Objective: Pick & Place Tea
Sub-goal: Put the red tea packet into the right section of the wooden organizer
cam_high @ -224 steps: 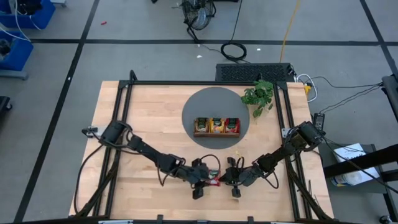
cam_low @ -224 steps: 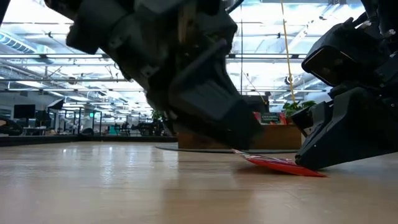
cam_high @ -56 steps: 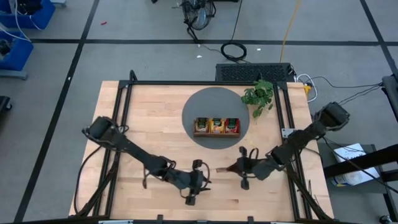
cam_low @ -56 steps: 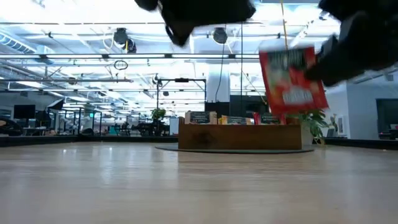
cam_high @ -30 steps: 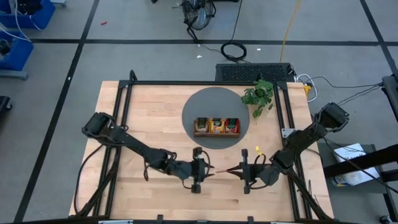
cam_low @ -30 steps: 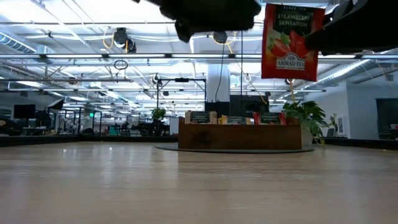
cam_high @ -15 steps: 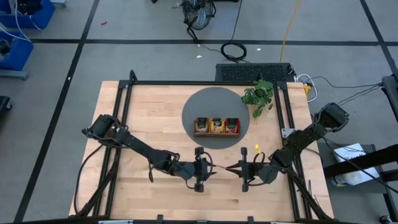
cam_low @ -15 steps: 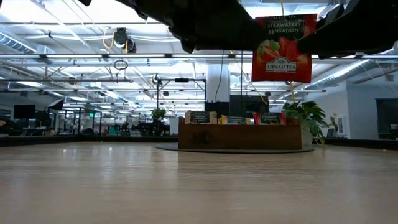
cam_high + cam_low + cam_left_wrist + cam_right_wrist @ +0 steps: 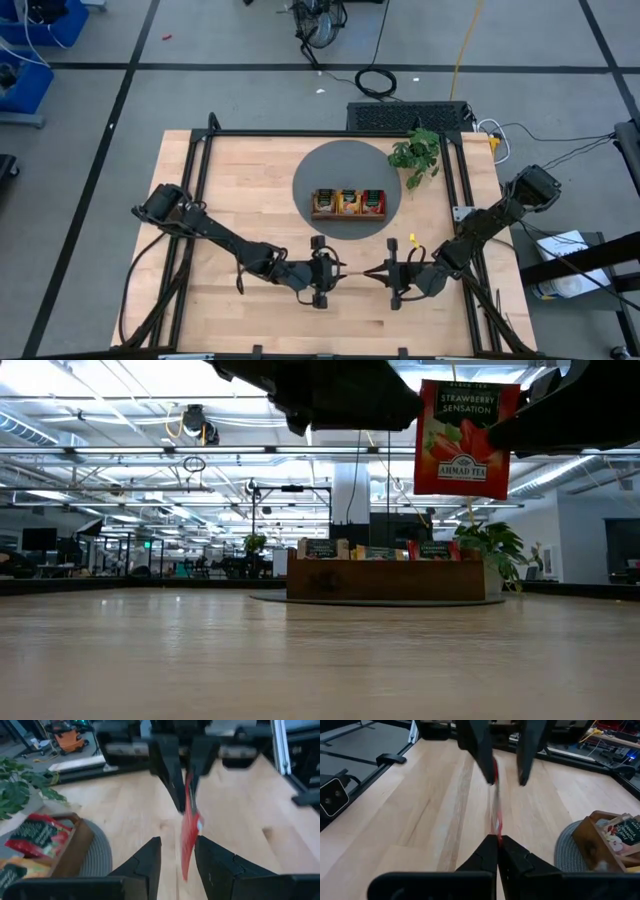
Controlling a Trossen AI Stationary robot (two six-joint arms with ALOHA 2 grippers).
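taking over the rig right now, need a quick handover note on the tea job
Right gripper: shut on the red sachet, held in the air above the table's near middle.
Left gripper: open, fingers either side of the sachet's free end, facing the right gripper; it does not look closed on it.
Tray: sits on the grey round mat, its three compartments already holding sachets.
Done: sachet lifted off the table.
Left: looks like a handover or regrip between the arms, then placing the red sachet in the tray. No other loose sachets visible on the table.
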